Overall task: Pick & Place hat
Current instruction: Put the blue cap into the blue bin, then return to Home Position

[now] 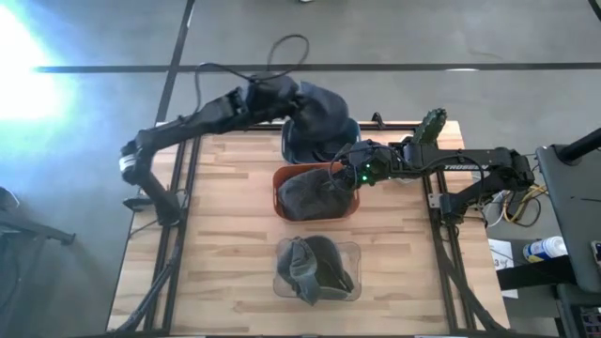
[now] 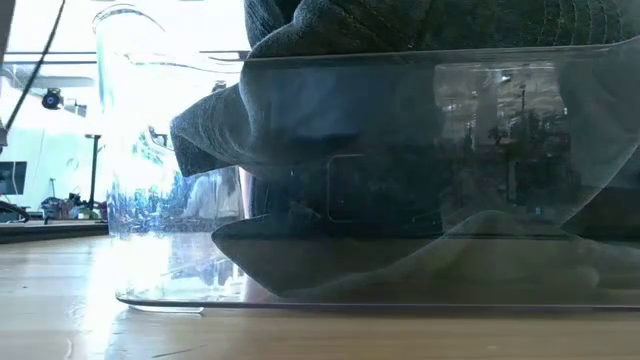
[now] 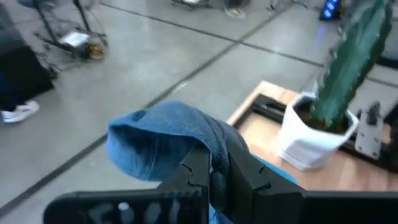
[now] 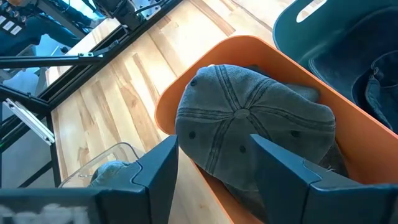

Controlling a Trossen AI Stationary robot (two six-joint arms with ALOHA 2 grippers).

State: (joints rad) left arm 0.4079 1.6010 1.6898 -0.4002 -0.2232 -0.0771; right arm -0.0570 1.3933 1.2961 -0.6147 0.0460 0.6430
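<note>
right gripper [image 4: 211, 168] over orange bin [image 1: 279, 184] at table centre, fingers part open, nothing between them – grey hat [image 4: 249, 134] lies in bin just below. left gripper [image 3: 217, 171] at far table edge above dark blue bin [image 1: 287, 141], fingers pinched on blue hat [image 3: 161, 143], lifted clear. another grey hat [image 1: 310, 266] sits in clear bin [image 1: 349, 252] at near side – fills low view. potted cactus [image 1: 433, 123] at far right corner.

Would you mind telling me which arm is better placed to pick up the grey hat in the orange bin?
The right: its open hand hovers over the grey hat, while the left hand already grips a blue hat.
</note>
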